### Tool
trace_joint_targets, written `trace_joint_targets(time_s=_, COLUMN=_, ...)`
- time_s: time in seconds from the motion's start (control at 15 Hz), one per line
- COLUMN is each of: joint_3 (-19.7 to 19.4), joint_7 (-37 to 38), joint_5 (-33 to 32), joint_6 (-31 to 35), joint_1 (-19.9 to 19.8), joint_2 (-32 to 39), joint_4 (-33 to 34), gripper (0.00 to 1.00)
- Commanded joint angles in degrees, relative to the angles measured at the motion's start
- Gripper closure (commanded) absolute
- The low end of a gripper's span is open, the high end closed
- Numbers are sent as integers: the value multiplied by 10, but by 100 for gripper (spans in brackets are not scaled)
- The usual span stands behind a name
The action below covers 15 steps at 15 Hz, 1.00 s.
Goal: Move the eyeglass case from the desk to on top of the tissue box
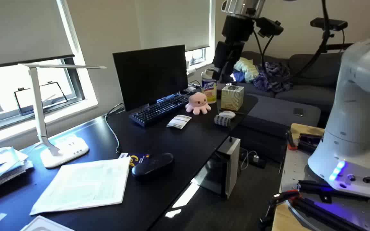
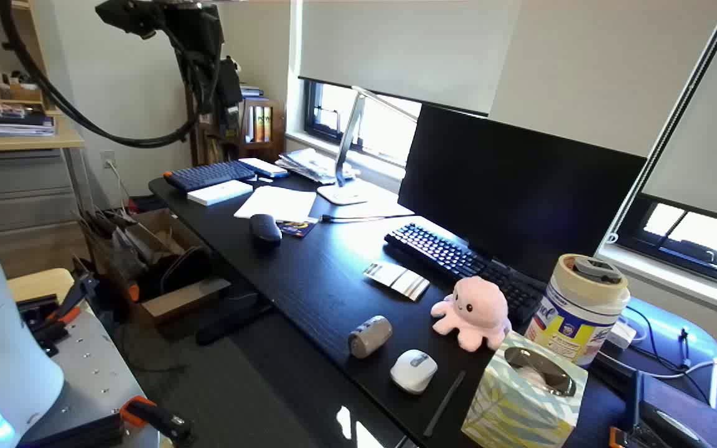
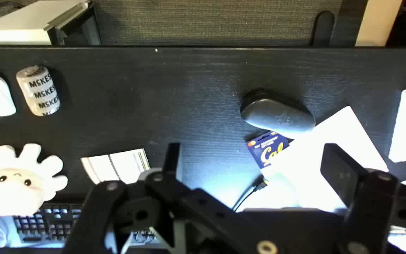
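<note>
The eyeglass case (image 1: 153, 165) is a black oblong shell lying on the dark desk, beside a blue card and white papers. It also shows in an exterior view (image 2: 265, 228) and in the wrist view (image 3: 278, 116). The tissue box (image 1: 232, 98), cream with a leaf pattern, stands at the far end of the desk; it also shows in an exterior view (image 2: 523, 398), with its oval top opening up. It is out of the wrist view. My gripper (image 3: 250, 155) is open and empty, high above the desk. It also shows in both exterior views (image 1: 222, 76) (image 2: 224, 121), apart from the case.
A pink plush octopus (image 1: 198, 103), a wipes canister (image 2: 576, 317), a white mouse (image 2: 414, 371) and a bandage roll (image 2: 370, 336) stand near the tissue box. A monitor (image 1: 153, 75), a keyboard (image 1: 159, 110) and a lamp (image 1: 39, 106) line the window side. Papers (image 1: 85, 186) lie by the case.
</note>
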Motion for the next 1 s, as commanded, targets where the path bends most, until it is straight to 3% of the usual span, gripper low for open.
trace_joint_targets(time_s=0.0, joint_3=0, joint_7=0, joint_5=0, joint_6=-7, joint_1=0, joint_2=1, joint_4=-8, gripper=0)
trace_joint_targets(time_s=0.6, joint_3=27, joint_7=-32, joint_5=-34, joint_6=95, joint_1=3, joint_2=264, joint_4=145, gripper=0)
trace_joint_targets(time_s=0.93, joint_3=32, joint_7=-108, joint_5=-74, joint_6=139, joint_1=34, joint_2=408, joint_4=228, gripper=0)
